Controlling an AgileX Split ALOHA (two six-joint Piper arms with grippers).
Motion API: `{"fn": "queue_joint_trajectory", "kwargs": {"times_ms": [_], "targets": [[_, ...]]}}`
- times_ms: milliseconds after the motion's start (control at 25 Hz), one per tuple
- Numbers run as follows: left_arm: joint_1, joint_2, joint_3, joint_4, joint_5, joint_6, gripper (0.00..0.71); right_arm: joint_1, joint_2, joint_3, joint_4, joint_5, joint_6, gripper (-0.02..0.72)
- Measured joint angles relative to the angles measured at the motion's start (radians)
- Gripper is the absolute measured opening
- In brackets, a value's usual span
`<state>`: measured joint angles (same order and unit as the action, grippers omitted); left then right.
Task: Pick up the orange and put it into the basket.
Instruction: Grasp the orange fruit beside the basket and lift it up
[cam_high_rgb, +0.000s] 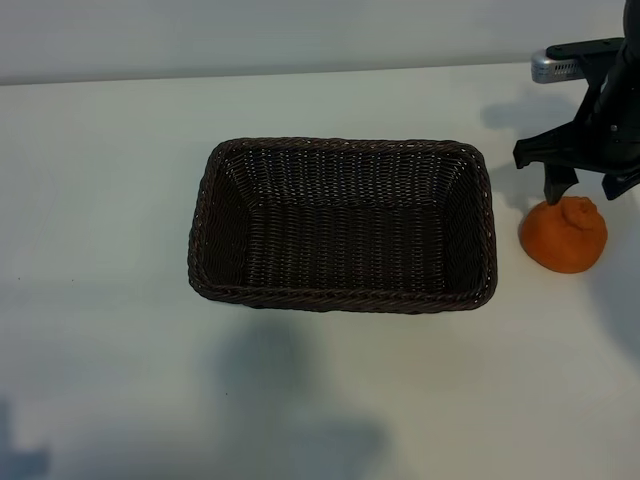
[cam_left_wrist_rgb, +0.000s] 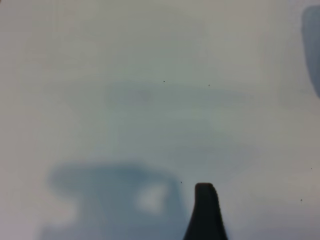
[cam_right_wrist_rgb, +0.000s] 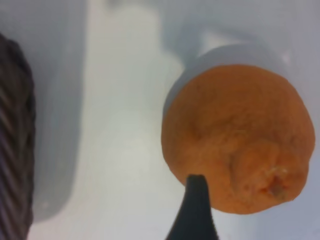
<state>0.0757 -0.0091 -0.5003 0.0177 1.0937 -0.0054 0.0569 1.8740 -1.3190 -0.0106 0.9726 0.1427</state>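
Right tool (cam_high_rgb: 582, 186): spread wide, gripping nothing, poised directly over the orange (cam_high_rgb: 564, 234), one fingertip (cam_right_wrist_rgb: 196, 210) at the fruit's edge. Orange sat on the white bench (cam_high_rgb: 100, 200), just beside the basket (cam_high_rgb: 340, 150), knobby end up. Left tool (cam_left_wrist_rgb: 205, 212): spread open above bare bench. No legible writing.

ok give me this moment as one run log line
right hand: open, over orange | orange: on table, right of basket | basket: empty | left hand: out of exterior view
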Motion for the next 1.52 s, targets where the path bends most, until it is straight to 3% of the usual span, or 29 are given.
{"fn": "queue_joint_trajectory", "kwargs": {"times_ms": [880, 1520], "targets": [[0.0, 0.0, 0.0, 0.0, 0.0, 0.005, 0.551, -0.03, 0.047, 0.0, -0.01, -0.024, -0.001, 0.57], [0.0, 0.0, 0.0, 0.0, 0.0, 0.005, 0.551, -0.037, 0.047, 0.0, 0.034, -0.017, -0.076, 0.57]]}}
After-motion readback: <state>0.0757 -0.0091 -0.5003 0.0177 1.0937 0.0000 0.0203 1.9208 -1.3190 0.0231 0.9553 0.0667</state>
